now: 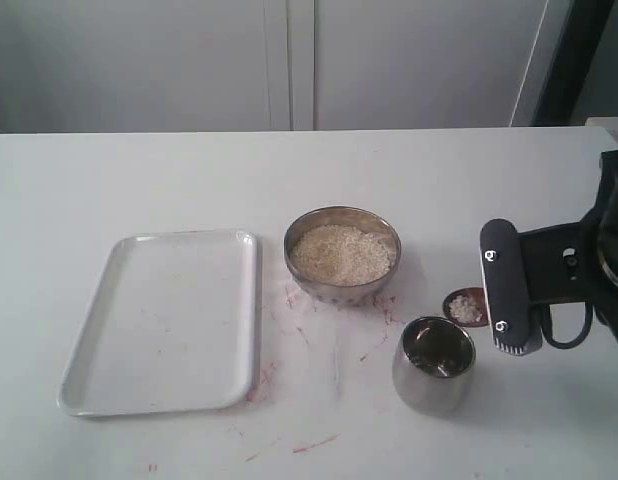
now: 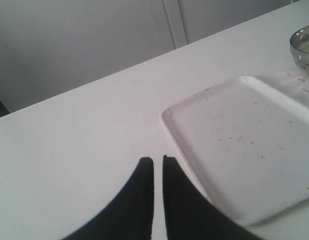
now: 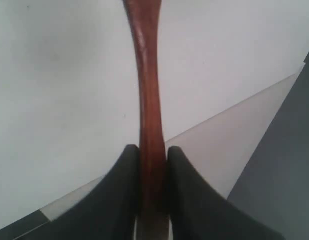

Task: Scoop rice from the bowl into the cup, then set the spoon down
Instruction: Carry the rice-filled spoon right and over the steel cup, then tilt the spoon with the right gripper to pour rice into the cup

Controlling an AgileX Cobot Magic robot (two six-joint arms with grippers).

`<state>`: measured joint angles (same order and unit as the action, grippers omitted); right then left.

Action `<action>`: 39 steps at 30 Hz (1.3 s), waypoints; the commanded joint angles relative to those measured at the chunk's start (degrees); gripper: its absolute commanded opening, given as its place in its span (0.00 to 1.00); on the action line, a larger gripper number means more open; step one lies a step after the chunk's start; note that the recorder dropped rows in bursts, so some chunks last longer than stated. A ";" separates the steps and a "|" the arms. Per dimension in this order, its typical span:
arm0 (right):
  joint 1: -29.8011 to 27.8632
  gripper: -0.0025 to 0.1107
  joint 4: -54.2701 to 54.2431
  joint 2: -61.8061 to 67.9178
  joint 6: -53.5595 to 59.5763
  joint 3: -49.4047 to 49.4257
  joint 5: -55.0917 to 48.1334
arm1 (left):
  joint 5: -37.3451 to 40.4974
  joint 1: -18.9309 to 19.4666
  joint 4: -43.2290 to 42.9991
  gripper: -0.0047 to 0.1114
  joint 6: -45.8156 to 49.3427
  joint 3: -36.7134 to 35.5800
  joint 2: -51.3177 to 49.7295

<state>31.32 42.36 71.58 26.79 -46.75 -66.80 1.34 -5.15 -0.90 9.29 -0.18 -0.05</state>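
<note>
Just behind the cup [image 1: 434, 365], we note the spoon [image 3: 148, 80] with its rice [image 1: 467, 310] sitting outside the mouth. Right tool [image 3: 153, 151] is clamped on the handle. We judge that tipping here scatters grains over the counter [image 1: 139, 170]. Left tool [image 2: 158, 161] is almost closed and empty.

Shiny steel cup [image 1: 434, 378], duller steel bowl [image 1: 341, 292], smooth reddish wooden spoon [image 3: 149, 100], glossy white plastic tray [image 1: 159, 320], matt white surface [image 1: 139, 180].

1. Steel bowl [image 1: 334, 290] holds rice [image 1: 342, 254], mid-worktop [image 1: 139, 170].
2. Shiny steel cup [image 1: 429, 390] stands near bowl, not touching.
3. Wooden spoon [image 1: 466, 306], carrying grains, just beside cup rim.
4. White tray [image 1: 159, 330] left of bowl.
</note>
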 commanded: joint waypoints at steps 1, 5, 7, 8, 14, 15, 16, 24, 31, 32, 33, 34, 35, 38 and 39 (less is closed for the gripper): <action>0.30 0.05 1.05 0.01 2.58 0.04 0.55 | -0.10 -0.16 0.39 0.16 -0.08 0.18 0.05; 0.30 0.05 1.05 0.01 4.80 0.04 1.87 | -0.10 -0.16 0.39 0.16 -0.08 0.18 0.05; 0.30 0.05 1.16 0.01 6.10 0.04 2.77 | -0.10 -0.16 0.39 0.16 -0.08 0.18 0.05; 0.30 0.05 1.16 0.01 7.04 0.04 2.90 | -0.10 -0.16 0.39 0.16 -0.08 0.18 0.05; 0.30 0.02 2.24 0.29 9.16 0.04 4.36 | -0.10 -0.16 0.39 0.16 -0.08 0.18 0.05; 0.30 0.02 2.85 0.63 9.16 0.04 4.26 | -0.10 -0.16 0.39 0.16 -0.08 0.18 0.05; 0.30 0.02 3.16 1.16 9.06 0.04 4.14 | -0.10 -0.16 0.39 0.16 -0.08 0.18 0.05; 0.30 0.02 4.90 3.47 9.06 0.04 4.00 | -0.10 -0.16 0.39 0.16 -0.08 0.18 0.05; 1.66 0.02 8.40 3.47 9.32 0.04 3.88 | -0.10 -0.16 0.39 0.16 -0.08 0.18 0.05; 2.35 0.02 8.92 3.47 9.44 0.04 3.72 | -0.10 -0.16 0.39 0.16 -0.08 0.18 0.05; 3.01 0.02 9.62 3.47 9.70 0.04 3.72 | -0.10 -0.16 0.39 0.16 -0.08 0.18 0.05; 3.64 0.02 9.99 3.47 10.40 0.04 3.55 | -0.10 -0.16 0.39 0.16 -0.08 0.18 0.05; 4.19 0.02 10.43 3.47 11.16 0.04 2.79 | -0.10 -0.16 0.39 0.16 -0.08 0.18 0.05; 5.08 0.02 11.86 3.55 12.01 0.04 1.30 | -0.10 -0.16 0.39 0.16 -0.08 0.18 0.05; 5.21 0.02 12.10 3.55 12.01 0.04 1.14 | -0.10 -0.16 0.39 0.16 -0.08 0.18 0.05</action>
<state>35.82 52.69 75.03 37.84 -46.75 -64.25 1.34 -5.15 -0.90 9.29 -0.18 -0.05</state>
